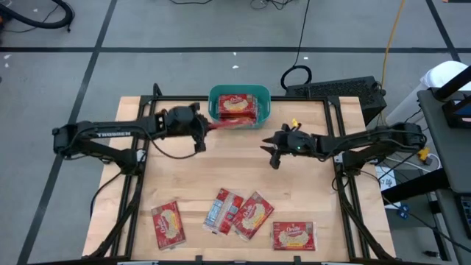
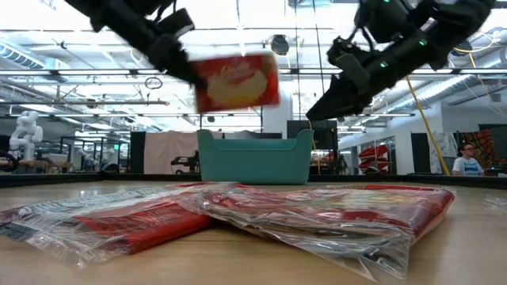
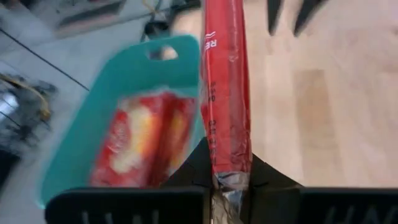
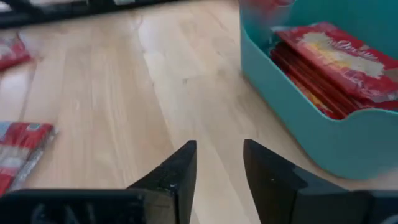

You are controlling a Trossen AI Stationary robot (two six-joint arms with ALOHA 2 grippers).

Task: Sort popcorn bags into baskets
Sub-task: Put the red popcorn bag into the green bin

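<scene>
A teal basket (image 1: 213, 103) stands at the table's far middle with red popcorn bags (image 1: 237, 107) stacked inside it. My left gripper (image 1: 202, 129) hangs just left of the basket's near rim, shut on another popcorn bag (image 2: 236, 81) held in the air. My right gripper (image 4: 219, 162) is open over bare wood to the right of the basket's near corner (image 4: 323, 143), with nothing between its fingers. Several more bags (image 1: 252, 215) lie flat along the table's near edge. My left gripper pinches the bag's silver sealed end (image 3: 230, 182) between its two fingers. The fingers slant down from the table's left. The bag stands on edge and sticks out ahead of the fingers toward the basket (image 3: 124, 87), lifted clear of table and basket.
On the near part of the table lie one bag at the left (image 1: 167, 224), two overlapping in the middle (image 1: 223, 211) and one at the right (image 1: 294, 236). Bare wood lies between them and the grippers. A black frame borders the table's sides.
</scene>
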